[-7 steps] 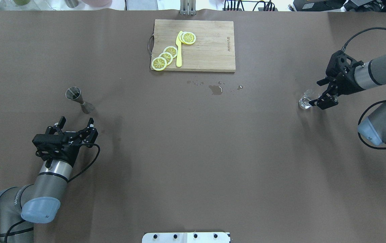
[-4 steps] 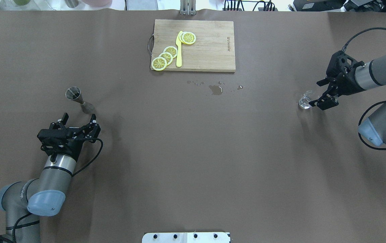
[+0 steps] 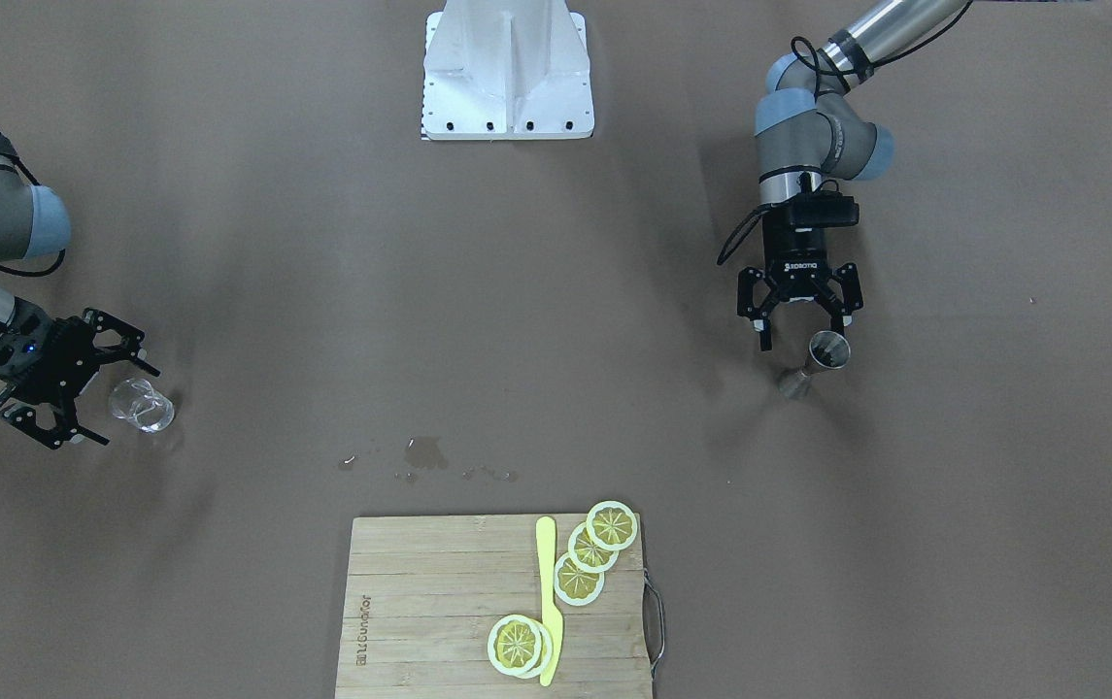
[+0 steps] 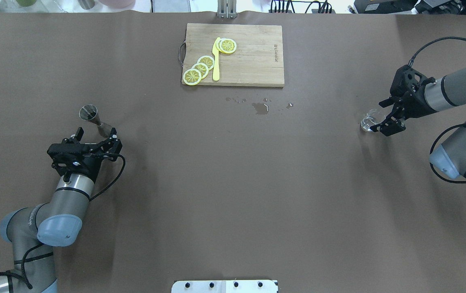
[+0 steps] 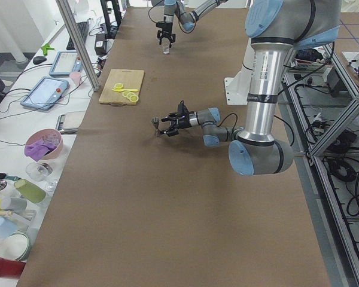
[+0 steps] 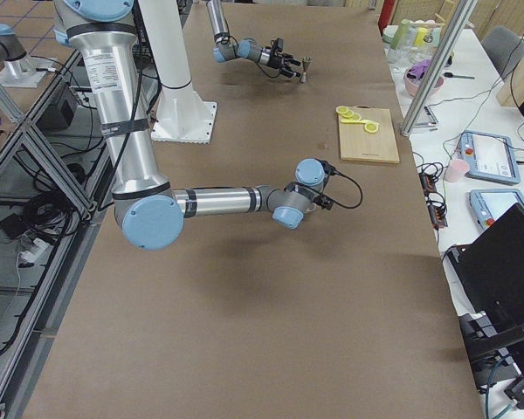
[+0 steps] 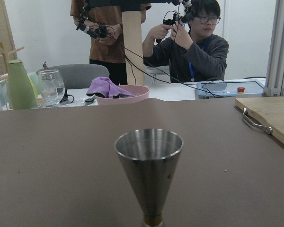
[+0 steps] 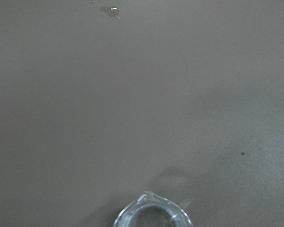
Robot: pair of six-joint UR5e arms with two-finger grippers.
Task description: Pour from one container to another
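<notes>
The metal jigger point(image 4: 94, 118) stands upright on the brown table at the left, and it fills the middle of the left wrist view point(image 7: 149, 175). My left gripper point(image 4: 96, 133) is open, with its fingertips just short of the jigger and not touching it; the front view shows the left gripper point(image 3: 805, 335) and jigger point(image 3: 824, 355) the same way. The clear glass cup point(image 4: 367, 121) stands at the right. My right gripper point(image 4: 378, 116) is open right beside the cup, which sits at its fingertips point(image 3: 150, 371). Only the cup's rim point(image 8: 154, 213) shows in the right wrist view.
A wooden cutting board point(image 4: 253, 61) at the far middle carries lemon slices point(image 4: 200, 69) and a yellow knife point(image 4: 216, 61). Small spilled drops point(image 4: 261, 107) lie in front of it. The robot's white base plate point(image 4: 224, 286) is at the near edge.
My left gripper has advanced toward the jigger until its open fingertips are just short of it. The right gripper has shifted slightly closer to the glass cup.
</notes>
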